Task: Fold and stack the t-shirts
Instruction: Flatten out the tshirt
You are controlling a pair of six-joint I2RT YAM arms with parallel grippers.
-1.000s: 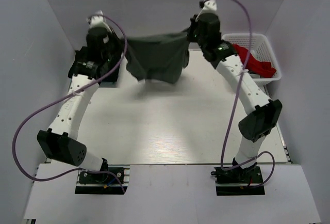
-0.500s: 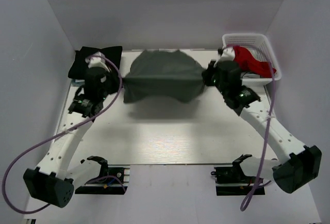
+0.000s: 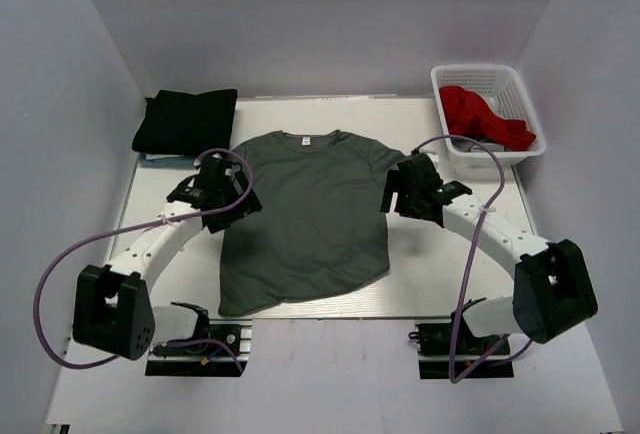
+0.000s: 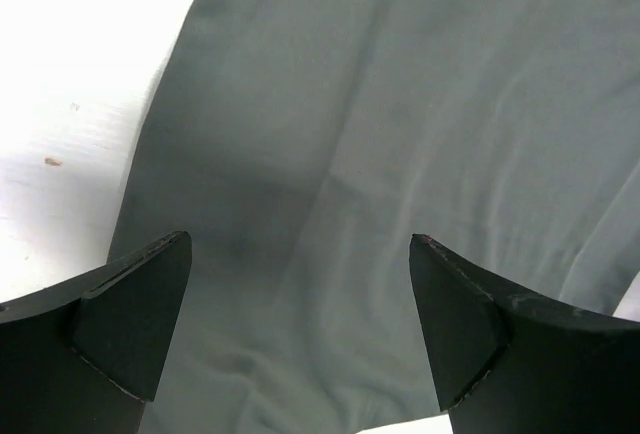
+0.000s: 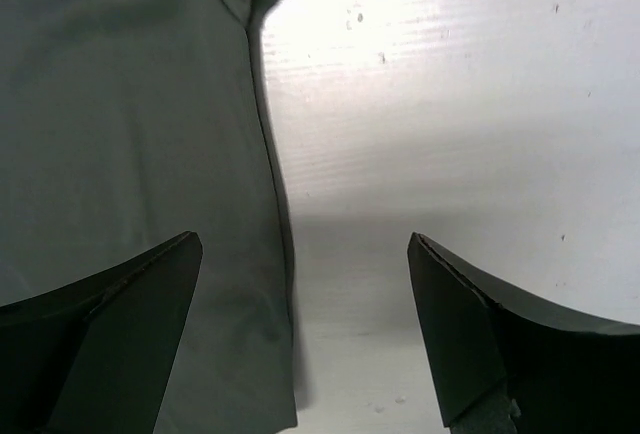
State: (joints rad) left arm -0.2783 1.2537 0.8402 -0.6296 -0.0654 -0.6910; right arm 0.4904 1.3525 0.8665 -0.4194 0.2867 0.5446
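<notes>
The dark grey t-shirt (image 3: 305, 214), stretched in mid-air a moment ago, now lies flat mid-table, collar toward 12 o'clock — the left gripper (image 4: 298, 246) at its 9 o'clock edge, the right gripper (image 5: 303, 242) at 3 o'clock, both with jaws apart and empty — so folding can likely start.

Plain dark grey t-shirt (image 3: 300, 219), plain black t-shirt (image 3: 185, 120), red t-shirt (image 3: 480, 112), white mesh basket (image 3: 497, 73), white table (image 3: 440, 274), my left gripper (image 4: 298, 242) black, my right gripper (image 5: 303, 239) black, my arms (image 3: 150, 242) white with black joints, purple cables (image 3: 38, 299)
</notes>
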